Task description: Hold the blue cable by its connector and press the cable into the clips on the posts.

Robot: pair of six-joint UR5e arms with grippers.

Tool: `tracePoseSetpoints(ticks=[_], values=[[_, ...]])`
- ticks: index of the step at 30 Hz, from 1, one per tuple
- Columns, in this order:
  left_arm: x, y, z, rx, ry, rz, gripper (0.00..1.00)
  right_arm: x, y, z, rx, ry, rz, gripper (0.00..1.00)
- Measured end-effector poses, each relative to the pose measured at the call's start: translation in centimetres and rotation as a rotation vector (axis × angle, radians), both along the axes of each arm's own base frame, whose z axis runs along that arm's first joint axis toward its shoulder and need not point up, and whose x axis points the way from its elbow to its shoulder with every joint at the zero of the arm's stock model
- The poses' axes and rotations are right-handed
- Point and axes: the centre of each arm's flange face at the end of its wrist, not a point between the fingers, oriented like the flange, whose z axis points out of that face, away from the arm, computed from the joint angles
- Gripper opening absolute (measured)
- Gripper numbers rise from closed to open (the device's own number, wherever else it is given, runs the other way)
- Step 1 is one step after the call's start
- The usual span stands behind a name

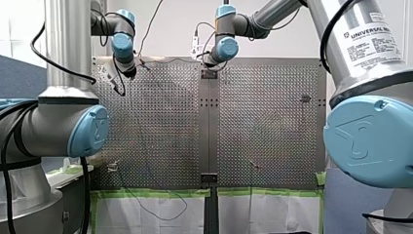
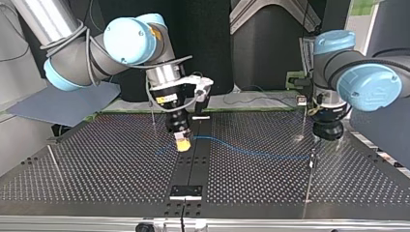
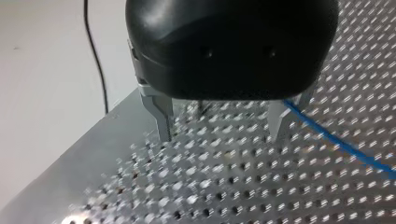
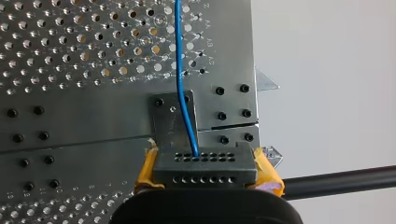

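Blue cable (image 4: 180, 70), one strand, leaves the one grey connector (image 4: 205, 161) clamped between my right gripper's (image 4: 206, 173) two yellow pads (image 4: 145, 170) and runs off across the perforated table (image 4: 70, 56). Farther along it passes just beside my left gripper (image 3: 220, 126), whose two metal fingers (image 3: 163, 119) are spread apart and hold nothing.

The left arm (image 1: 122, 46) reaches over the far left corner of the perforated table (image 1: 160, 122). The right arm (image 1: 226, 46) hangs over the far edge at the centre seam (image 1: 209, 126). A small dark post (image 1: 304, 98) stands at the right. Green tape (image 1: 151, 193) lines the near edge.
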Motion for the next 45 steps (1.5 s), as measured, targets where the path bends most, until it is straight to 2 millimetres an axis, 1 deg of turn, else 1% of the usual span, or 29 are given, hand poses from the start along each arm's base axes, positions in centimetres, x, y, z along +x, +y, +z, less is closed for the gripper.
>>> tracePoseSetpoints(ticks=[8, 15, 19, 24, 27, 35, 40, 45], values=[[-3.2, -1.2, -0.4, 0.007, 0.024, -0.084, 1.0, 0.0, 0.0, 0.1, 0.0, -0.002, 0.001, 0.0], [-5.6, -2.0, -0.6, 0.044, 0.042, -0.151, 1.0, 0.1, 0.2, 0.1, 0.0, -0.003, 0.004, 0.0], [-6.6, -2.1, 0.4, 0.074, 0.019, -0.178, 1.0, 0.1, 0.3, 0.1, 0.0, -0.004, 0.005, 0.0], [-7.6, -2.2, 2.6, 0.121, -0.037, -0.191, 1.0, 0.2, 0.4, 0.1, 0.0, -0.004, 0.007, 0.0], [-7.9, -2.3, 4.3, 0.148, -0.084, -0.209, 1.0, 0.2, 0.4, 0.1, 0.0, -0.003, 0.008, 0.0], [-7.4, -3.3, 6.5, 0.219, -0.176, -0.281, 1.0, 0.3, 0.5, 0.1, 0.0, -0.001, 0.009, 0.0], [-6.7, -3.7, 6.5, 0.263, -0.207, -0.314, 1.0, 0.3, 0.5, 0.1, 0.0, 0.0, 0.009, 0.0], [-5.9, -3.6, 5.4, 0.307, -0.189, -0.312, 1.0, 0.3, 0.6, 0.1, 0.0, 0.001, 0.009, 0.0]])
